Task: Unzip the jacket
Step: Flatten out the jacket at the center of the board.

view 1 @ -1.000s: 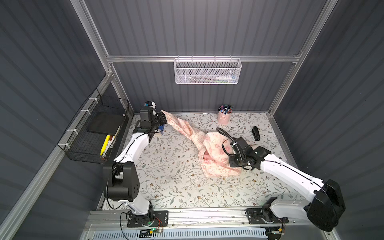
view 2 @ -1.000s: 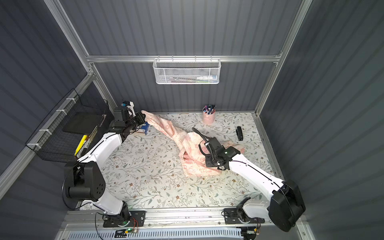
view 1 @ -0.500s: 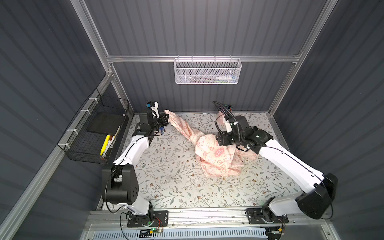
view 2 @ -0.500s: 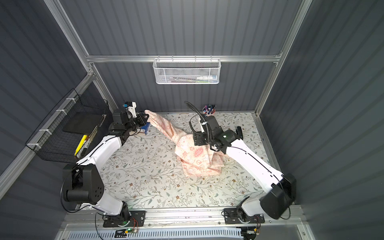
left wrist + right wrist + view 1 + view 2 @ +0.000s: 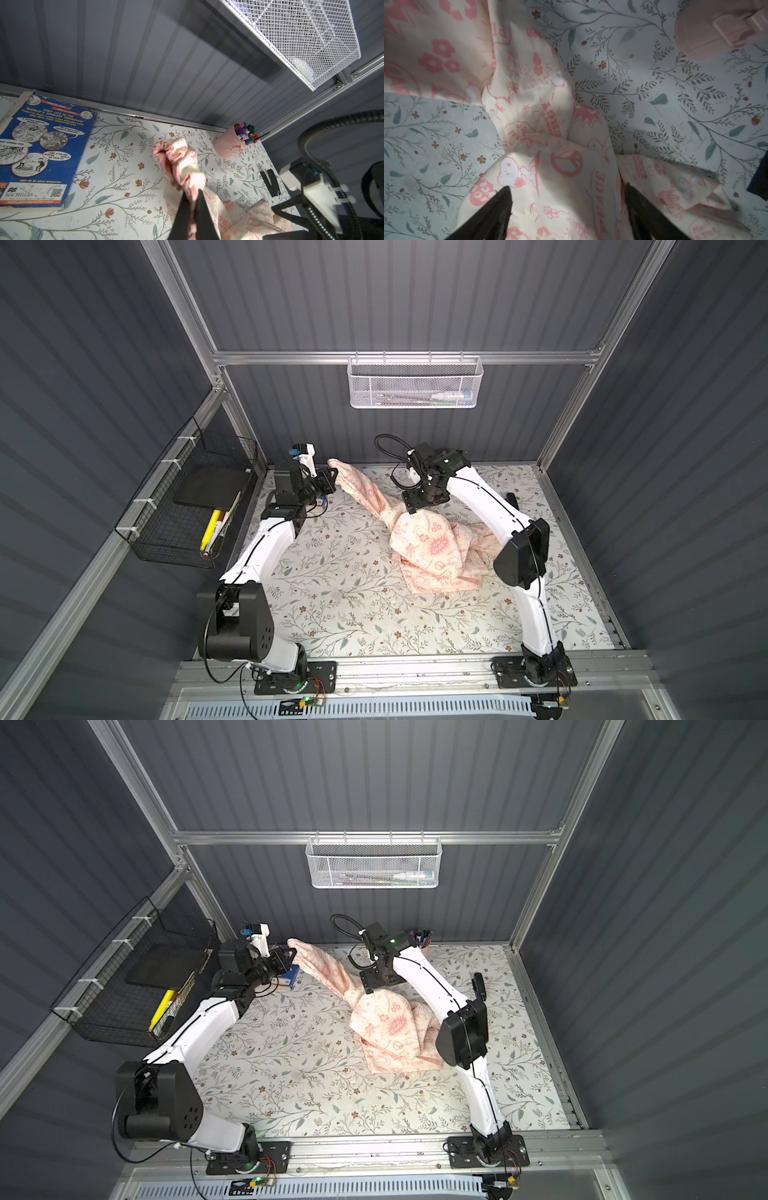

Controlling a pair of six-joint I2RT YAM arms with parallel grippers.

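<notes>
Back across the table (image 5: 332, 597) swings the right gripper (image 5: 409, 509). A second ago it sat low at the near side of the jacket (image 5: 432, 547); now it is up towards the rear wall, close to the pink pen cup (image 5: 422, 939), and its jaws have spread wide on the way. From the right wrist, the two black fingers (image 5: 500, 199) stand well apart with printed cream fabric lying below them. Nothing is pinched, and whether they touch the cloth cannot be told. The left gripper (image 5: 332, 479) hasn't budged: it stays clamped tight on the gathered pink cuff (image 5: 176, 151) at the back left, lifted just beside the blue book (image 5: 41, 145), so one sleeve runs as a taut band from there down to the body. The jacket itself lies right of centre in both top views, bunched in a heap with its cartoon and slogan prints facing up, partly under the right arm. As for the job, it looks barely begun: the zipper can't be made out anywhere, so whether it is done up is anyone's guess, and no pull tab is in reach. What's left, by the look of it, is nearly everything: spreading the front flat, finding the pull, pinning the collar and drawing the slider down.
</notes>
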